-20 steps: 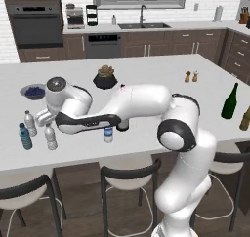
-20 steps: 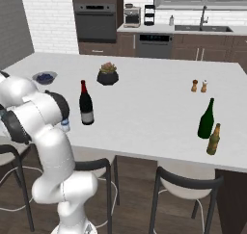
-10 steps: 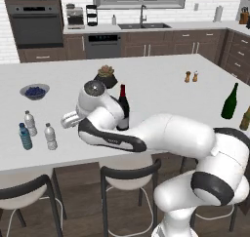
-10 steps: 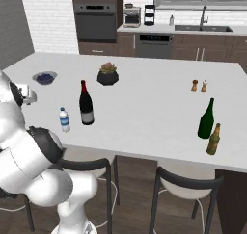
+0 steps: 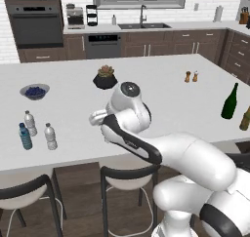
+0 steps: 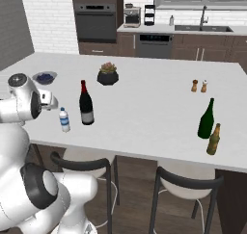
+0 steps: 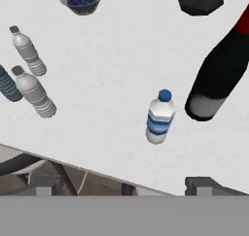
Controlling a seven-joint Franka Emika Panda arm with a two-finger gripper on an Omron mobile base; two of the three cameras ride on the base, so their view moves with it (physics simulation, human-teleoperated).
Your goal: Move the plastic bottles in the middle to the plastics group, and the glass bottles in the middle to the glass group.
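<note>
Plain grey bottle [image 5: 50, 136] now seen standing beside plastics group [image 5: 27, 128] at worktop [image 5: 161, 99] left end; claw [image 7: 121, 191] withdrawn, jaws wide apart, nothing held. Blue-label bottle [image 7: 159, 116] left mid-worktop, beside dark wine bottle [image 6: 86, 103]. Both judged pending.

counter [image 6: 144, 108]: plain white
small bottle [image 7: 159, 117]: clear — blue label, blue cap
wine bottle [image 6: 86, 104]: near-black, red neck, pale label
far bottles: green [image 6: 206, 119] — amber-olive [image 6: 213, 140]
bowl [image 7: 81, 0]: grey, dark blue berries
</note>
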